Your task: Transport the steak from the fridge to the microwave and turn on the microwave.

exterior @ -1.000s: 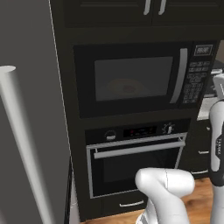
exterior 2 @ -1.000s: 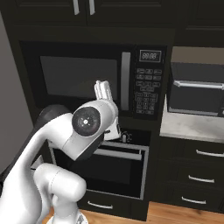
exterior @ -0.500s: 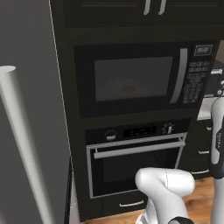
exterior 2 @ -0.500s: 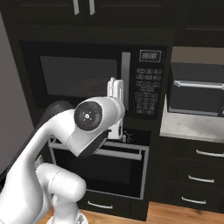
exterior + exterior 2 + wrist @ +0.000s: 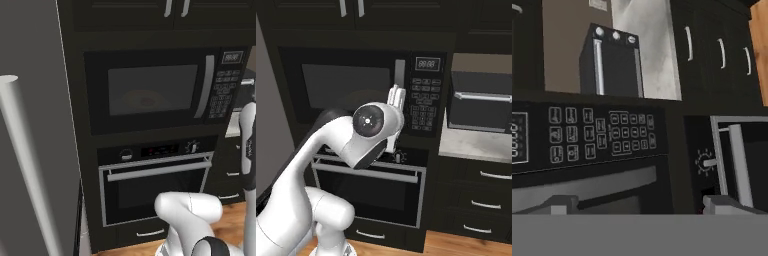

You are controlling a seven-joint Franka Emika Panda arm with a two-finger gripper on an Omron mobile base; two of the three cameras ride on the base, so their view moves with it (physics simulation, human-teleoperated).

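Fridge [image 5: 30,150] flat matte grey at left, door shut, long silver cylinder handle. Microwave [image 5: 150,90] glossy black box, door shut, curved silver handle; steak [image 5: 146,101] looks to be inside, faint red oval on a pale round plate [image 5: 139,98] behind the dark window. Gripper [image 5: 396,96] white, fingers spread wide, empty, just in front of keypad [image 5: 597,136], grid of small flat buttons. Step seems to be pressing start: narrow onto one button, push straight with one fingertip, avoid neighbours
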